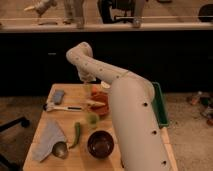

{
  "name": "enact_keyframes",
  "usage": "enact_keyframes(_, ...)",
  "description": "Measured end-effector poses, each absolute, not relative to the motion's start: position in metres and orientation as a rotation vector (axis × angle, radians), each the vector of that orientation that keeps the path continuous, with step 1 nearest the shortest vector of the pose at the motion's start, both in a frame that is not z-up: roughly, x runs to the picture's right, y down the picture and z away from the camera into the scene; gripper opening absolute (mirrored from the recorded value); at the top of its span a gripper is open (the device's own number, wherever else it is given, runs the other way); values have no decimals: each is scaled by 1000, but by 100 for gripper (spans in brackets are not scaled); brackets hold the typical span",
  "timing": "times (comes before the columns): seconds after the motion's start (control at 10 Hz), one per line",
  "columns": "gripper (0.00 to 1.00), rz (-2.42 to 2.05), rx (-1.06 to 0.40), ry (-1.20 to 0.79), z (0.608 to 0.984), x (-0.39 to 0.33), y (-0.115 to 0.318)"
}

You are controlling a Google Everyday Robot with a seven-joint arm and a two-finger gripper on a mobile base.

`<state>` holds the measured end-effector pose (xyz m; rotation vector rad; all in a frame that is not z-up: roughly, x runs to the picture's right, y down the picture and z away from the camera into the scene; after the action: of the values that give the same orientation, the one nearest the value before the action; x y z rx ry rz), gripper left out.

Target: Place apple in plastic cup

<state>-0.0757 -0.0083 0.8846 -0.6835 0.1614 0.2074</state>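
Observation:
The apple point(96, 90) is a small orange-red fruit at the back of the wooden table point(47, 117), just behind the shallow orange bowl point(102, 106). A small pale greenish plastic cup point(92, 119) stands upright in front of that bowl, near the table's middle. My white arm bends over the back edge of the table. Its gripper point(88, 85) hangs open just left of the apple and slightly above it, with nothing in it. My forearm hides the table's right side.
A dark bowl point(100, 144) sits at the front. A green pepper point(77, 134), a grey cloth point(48, 140) and a spoon point(60, 149) lie front left. A grey sponge point(58, 96) and a white-handled tool point(62, 107) lie at the left. A green tray point(162, 107) is on the right.

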Motion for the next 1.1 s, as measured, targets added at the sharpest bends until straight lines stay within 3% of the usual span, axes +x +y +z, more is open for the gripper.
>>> enact_keyframes(0.6, 80, 479, -756, -255, 891, -69, -13)
enact_keyframes(1.1, 80, 459, -756, -208, 891, -98, -26)
